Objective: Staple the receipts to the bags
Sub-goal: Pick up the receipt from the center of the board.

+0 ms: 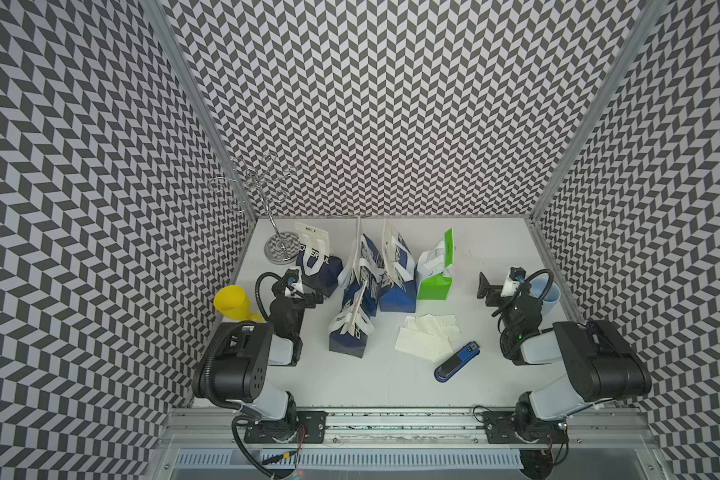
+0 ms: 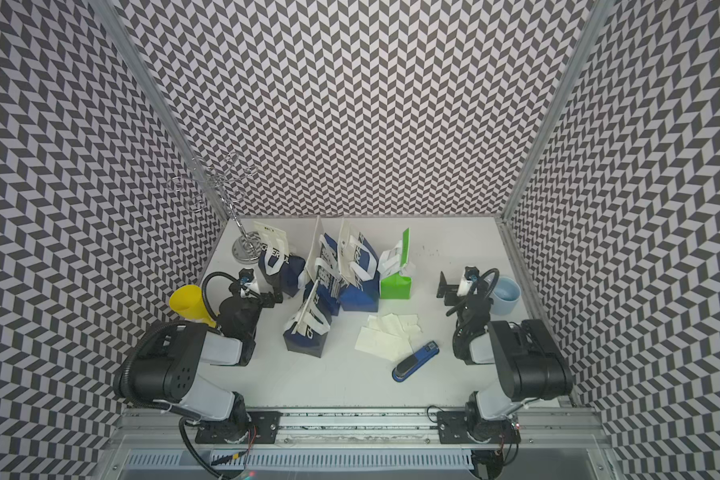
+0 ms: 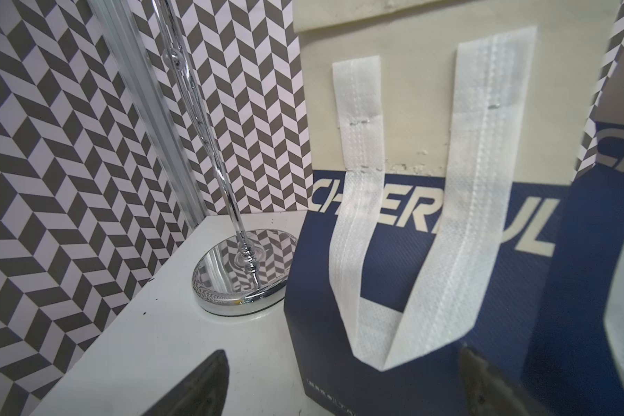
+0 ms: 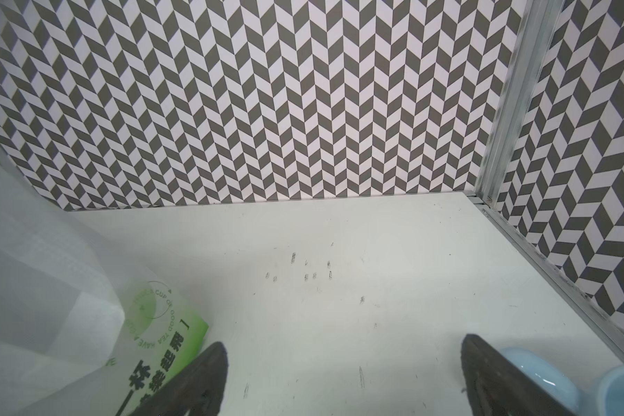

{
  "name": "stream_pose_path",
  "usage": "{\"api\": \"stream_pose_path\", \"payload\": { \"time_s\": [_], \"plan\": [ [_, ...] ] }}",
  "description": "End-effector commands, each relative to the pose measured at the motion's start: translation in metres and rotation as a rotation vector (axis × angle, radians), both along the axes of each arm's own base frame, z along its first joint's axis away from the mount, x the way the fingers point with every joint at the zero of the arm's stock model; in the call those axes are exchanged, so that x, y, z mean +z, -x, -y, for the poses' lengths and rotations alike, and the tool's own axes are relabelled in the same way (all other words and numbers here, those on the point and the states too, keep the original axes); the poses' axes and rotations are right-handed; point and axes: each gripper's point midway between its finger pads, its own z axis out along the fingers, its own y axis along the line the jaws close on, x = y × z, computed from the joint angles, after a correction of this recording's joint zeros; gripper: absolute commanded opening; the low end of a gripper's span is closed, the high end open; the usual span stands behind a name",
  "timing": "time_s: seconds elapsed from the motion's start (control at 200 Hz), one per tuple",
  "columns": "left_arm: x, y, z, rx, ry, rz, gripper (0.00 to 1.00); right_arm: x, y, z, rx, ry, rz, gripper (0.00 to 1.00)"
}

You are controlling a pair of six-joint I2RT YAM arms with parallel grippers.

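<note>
Left jaws: gaping empty, facing a dark blue bag — staples showing only in the left wrist view.
Right jaws: gaping empty beside the green bag.
Receipts: lying loose on the counter by the stapler — showing in top views only.

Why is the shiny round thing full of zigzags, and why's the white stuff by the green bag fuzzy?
Left wrist view: the chrome stand base mirrors the zigzag wall. Right wrist view: the green bag has a white handle too near the lens, so it blurs. In both top views a wide lens bends the walls.
</note>
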Motion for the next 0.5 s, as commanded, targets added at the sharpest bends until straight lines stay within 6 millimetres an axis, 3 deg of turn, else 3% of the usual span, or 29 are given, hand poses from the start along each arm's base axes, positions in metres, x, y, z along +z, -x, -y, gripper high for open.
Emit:
{"api": "stream_pose_path", "payload": {
  "time_s": [0.0,0.496],
  "plan": [
    [0.0101,-0.0008,0.0005,0.011,0.008,0.041,1.00,0.0198,-0.0044,-0.0006,-0.002,0.010,0.080,0.99],
    [0.0077,-0.0040,0.0002,-0.011,0.022,0.025,1.00,0.0194,-0.0042,-0.0007,-0.002,0.011,0.079,0.99]
  ]
}}
